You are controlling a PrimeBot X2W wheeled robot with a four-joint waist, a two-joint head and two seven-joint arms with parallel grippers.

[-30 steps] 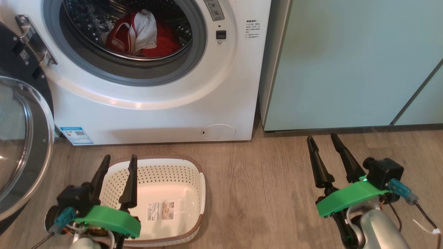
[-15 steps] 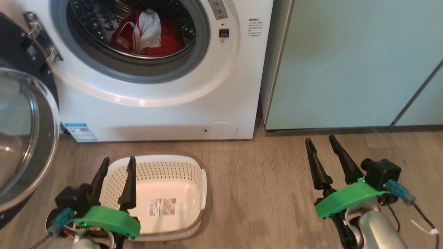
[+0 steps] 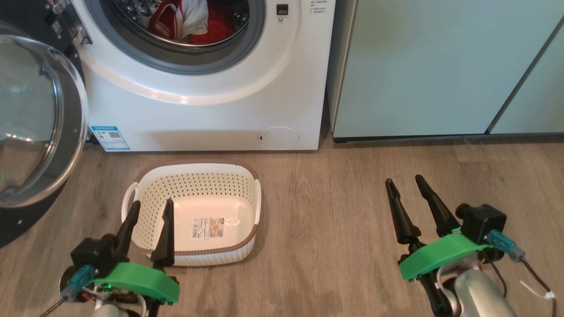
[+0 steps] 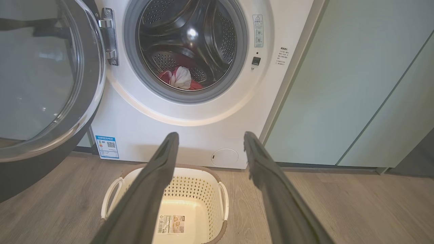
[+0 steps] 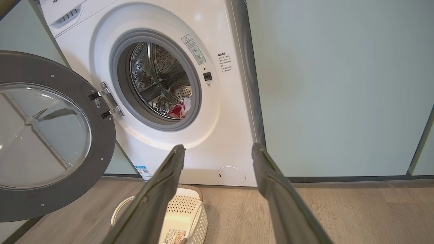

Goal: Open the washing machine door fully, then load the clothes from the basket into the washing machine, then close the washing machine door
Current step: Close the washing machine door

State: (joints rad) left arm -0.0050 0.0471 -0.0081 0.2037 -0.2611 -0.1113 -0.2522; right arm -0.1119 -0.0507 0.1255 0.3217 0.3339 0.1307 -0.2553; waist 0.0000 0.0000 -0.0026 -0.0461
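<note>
Washing machine door (image 3: 39,114) open; clothes (image 3: 213,27) inside washing machine (image 3: 198,119); basket (image 3: 194,166) on floor (image 3: 330,198); left tool (image 3: 152,203), right tool (image 3: 403,179) both wide.

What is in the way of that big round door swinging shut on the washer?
Nothing visible. The clothes lie inside the drum, clear of the seal, and the basket sits low on the floor, seemingly below where the door swings.
</note>
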